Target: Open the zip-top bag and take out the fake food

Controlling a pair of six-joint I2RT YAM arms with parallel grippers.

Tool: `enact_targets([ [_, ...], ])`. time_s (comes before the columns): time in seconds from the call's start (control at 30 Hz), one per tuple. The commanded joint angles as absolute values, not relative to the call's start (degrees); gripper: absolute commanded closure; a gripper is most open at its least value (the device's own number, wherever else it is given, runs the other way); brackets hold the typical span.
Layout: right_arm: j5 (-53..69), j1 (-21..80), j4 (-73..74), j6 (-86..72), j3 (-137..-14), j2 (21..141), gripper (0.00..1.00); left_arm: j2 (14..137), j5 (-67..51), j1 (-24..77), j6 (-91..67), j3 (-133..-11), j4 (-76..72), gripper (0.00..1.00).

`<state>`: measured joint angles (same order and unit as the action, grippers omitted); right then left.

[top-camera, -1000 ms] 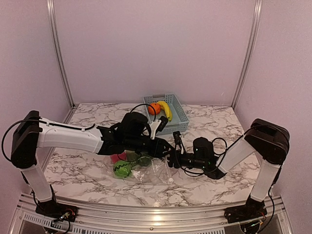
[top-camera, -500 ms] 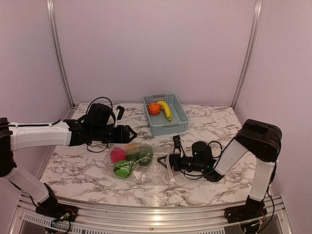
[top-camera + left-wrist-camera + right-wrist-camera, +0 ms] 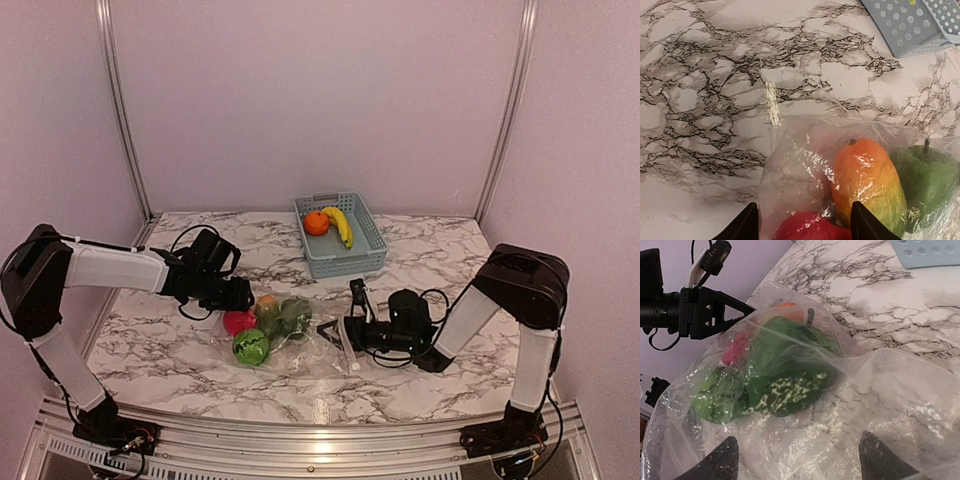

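The zip-top bag (image 3: 300, 345) is laid flat on the marble table (image 3: 450, 380), front centre, between the arms. The right gripper (image 3: 335, 330) is set low at its right end, jaws spread wide over slack film, nothing pinched. Whether the zip is parted cannot be told. The left gripper (image 3: 804, 206) is likewise released, straddling the opposite end at the red fruit (image 3: 807, 227), probably to anchor the bag. The mango (image 3: 867, 180) and watermelon ball (image 3: 250, 346) are bagged too. The orange ball (image 3: 316, 222) and banana (image 3: 340, 226) are seen in the far basket (image 3: 368, 255).
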<state>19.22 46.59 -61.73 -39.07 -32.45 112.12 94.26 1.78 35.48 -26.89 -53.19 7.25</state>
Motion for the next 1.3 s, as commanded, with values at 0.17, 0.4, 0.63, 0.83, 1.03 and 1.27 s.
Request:
enact_targets([
  [0.17,20.3,46.0,-60.4,-37.1,-37.1,116.3,0.15,101.4,-7.8,37.0,-25.2,-55.8,1.6,0.64],
  [0.4,20.5,45.9,-59.7,-36.6,-40.1,118.5,0.12,104.1,-11.8,40.6,-23.9,-56.4,-1.9,0.82],
  [0.63,19.6,46.0,-55.7,-35.2,-42.5,119.0,0.10,105.3,-14.7,43.4,-23.4,-57.7,-3.2,0.89],
  [0.83,20.4,46.3,-52.7,-33.8,-41.8,118.9,0.06,104.4,-13.8,42.8,-25.9,-56.3,-4.0,0.93],
  [1.03,19.6,46.5,-51.6,-31.6,-38.0,116.5,0.05,102.2,-11.4,40.6,-28.7,-53.2,-5.2,1.00],
  [1.27,12.9,49.1,-40.6,-23.5,-36.8,111.4,0.03,100.9,-11.3,39.3,-29.9,-51.4,-5.7,1.00],
])
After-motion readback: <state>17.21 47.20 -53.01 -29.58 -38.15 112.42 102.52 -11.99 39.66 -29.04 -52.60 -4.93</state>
